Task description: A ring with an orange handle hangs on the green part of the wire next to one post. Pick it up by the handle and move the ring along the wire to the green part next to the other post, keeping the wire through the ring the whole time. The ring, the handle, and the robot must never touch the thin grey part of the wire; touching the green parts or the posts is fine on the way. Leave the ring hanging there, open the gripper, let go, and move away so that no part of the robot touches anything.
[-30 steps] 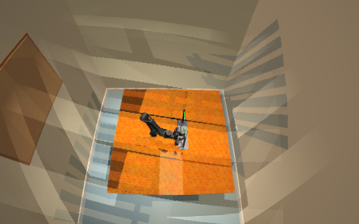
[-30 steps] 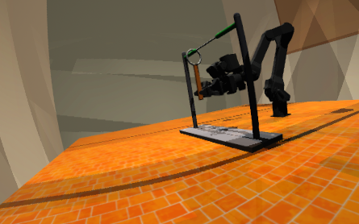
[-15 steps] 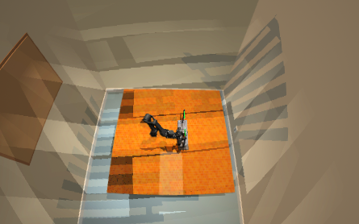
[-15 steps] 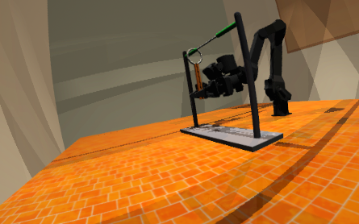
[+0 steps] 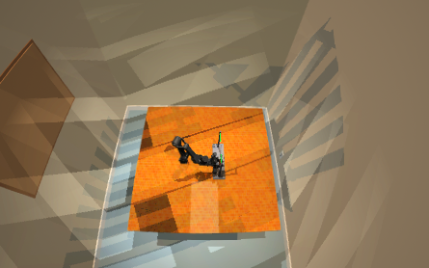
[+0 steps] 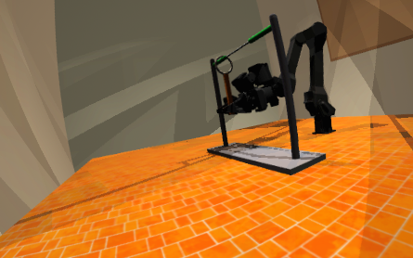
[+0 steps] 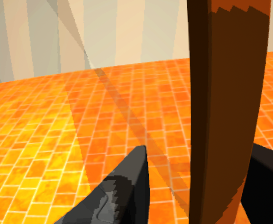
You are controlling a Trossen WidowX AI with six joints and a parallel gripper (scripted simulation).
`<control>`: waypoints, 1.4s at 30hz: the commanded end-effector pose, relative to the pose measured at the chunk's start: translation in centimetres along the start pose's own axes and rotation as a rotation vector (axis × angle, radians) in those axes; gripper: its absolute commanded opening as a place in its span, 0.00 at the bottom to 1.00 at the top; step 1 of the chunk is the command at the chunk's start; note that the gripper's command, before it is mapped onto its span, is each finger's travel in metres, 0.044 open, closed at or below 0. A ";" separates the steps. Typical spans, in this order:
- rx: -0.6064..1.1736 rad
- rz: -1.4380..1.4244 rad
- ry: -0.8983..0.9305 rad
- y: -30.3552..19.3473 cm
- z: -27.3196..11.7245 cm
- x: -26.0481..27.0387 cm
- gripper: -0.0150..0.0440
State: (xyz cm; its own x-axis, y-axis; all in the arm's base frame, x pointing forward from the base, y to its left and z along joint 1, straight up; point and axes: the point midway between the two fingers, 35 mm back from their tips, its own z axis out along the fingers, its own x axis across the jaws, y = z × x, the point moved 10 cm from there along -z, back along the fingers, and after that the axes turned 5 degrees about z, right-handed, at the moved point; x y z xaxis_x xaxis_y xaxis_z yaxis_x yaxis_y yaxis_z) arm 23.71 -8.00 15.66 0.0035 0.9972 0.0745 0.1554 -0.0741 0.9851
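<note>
The ring (image 6: 232,65) hangs around the green wire part (image 6: 219,60) beside the far post (image 6: 221,125) in the exterior view. Its orange handle (image 6: 227,85) (image 7: 232,90) hangs down almost upright. My gripper (image 6: 227,108) (image 7: 185,150) is partly open, with the handle's lower part between its fingers. In the wrist view the handle is nearer the right finger, and a gap shows to the left finger. Whether the right finger touches it is hidden. The thin grey wire (image 6: 241,47) runs up to the other green part (image 6: 260,33) at the near post (image 6: 284,83).
Both posts stand on a grey base plate (image 6: 274,158) (image 5: 216,148) on the orange tiled table (image 6: 162,199) (image 5: 246,207). The arm (image 6: 317,60) (image 5: 190,153) reaches in from one side, passing behind the near post in the exterior view, below the wire.
</note>
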 end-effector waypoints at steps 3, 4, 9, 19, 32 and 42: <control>0.000 0.004 -0.004 0.0 0.1 0.0 0.53; 0.000 0.004 -0.004 0.0 0.1 0.0 0.53; 0.000 0.004 -0.004 0.0 0.1 0.0 0.53; 0.001 0.000 0.000 0.0 0.0 0.0 0.35; 0.001 0.000 0.000 0.0 0.0 0.0 0.00; 0.000 0.002 -0.001 1.2 -0.1 0.1 0.00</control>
State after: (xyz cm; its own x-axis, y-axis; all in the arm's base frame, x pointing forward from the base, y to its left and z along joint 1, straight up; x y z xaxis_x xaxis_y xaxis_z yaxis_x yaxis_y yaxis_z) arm 23.68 -7.95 15.86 0.0038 0.9966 0.0826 0.1742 -0.0820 0.9813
